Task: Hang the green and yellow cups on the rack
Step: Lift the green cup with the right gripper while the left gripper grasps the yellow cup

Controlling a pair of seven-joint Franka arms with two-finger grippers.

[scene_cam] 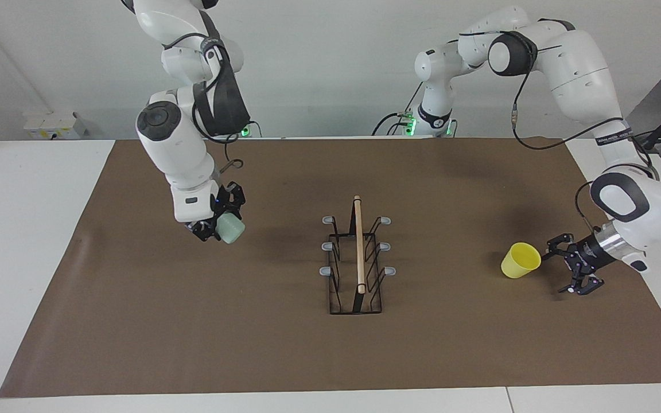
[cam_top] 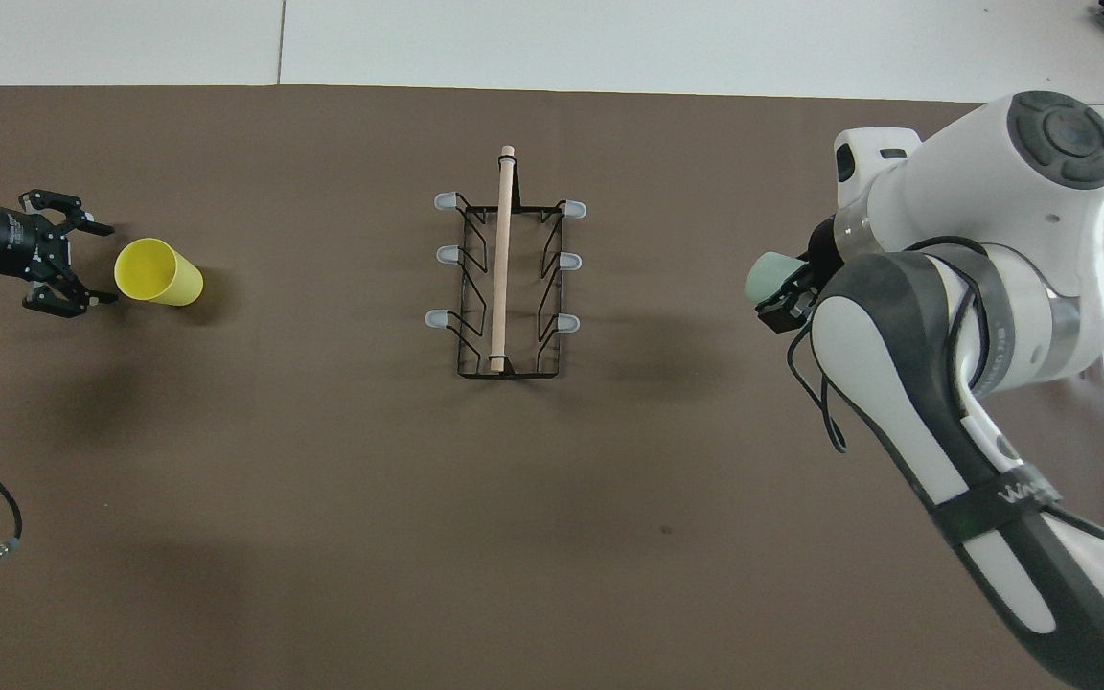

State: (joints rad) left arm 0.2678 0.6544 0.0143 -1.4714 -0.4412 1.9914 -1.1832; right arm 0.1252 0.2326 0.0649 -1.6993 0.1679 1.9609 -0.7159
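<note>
From the facing camera I see my right claw (scene_cam: pixel 216 226) clenched on the pale mint green cup (scene_cam: pixel 230 228), a smooth tapered plastic piece held tilted above the matte brown surface (scene_cam: pixel 193 332) toward the right arm's end. The black wire rack (scene_cam: pixel 357 261) stands mid-surface, a light wooden rod along its top, rounded grey prong tips on both sides, all bare. The glossy yellow cup (scene_cam: pixel 520 260) stands upright toward the left arm's end, its mouth facing up, my left claw's fingers spread just beside the rim. From overhead, the left claw (cam_top: pixel 73 254) is spread wide beside the yellow cup (cam_top: pixel 157 273); the rack (cam_top: pixel 506 278) sits centred; the green cup (cam_top: pixel 769 276) pokes from the right claw (cam_top: pixel 792 292).
</note>
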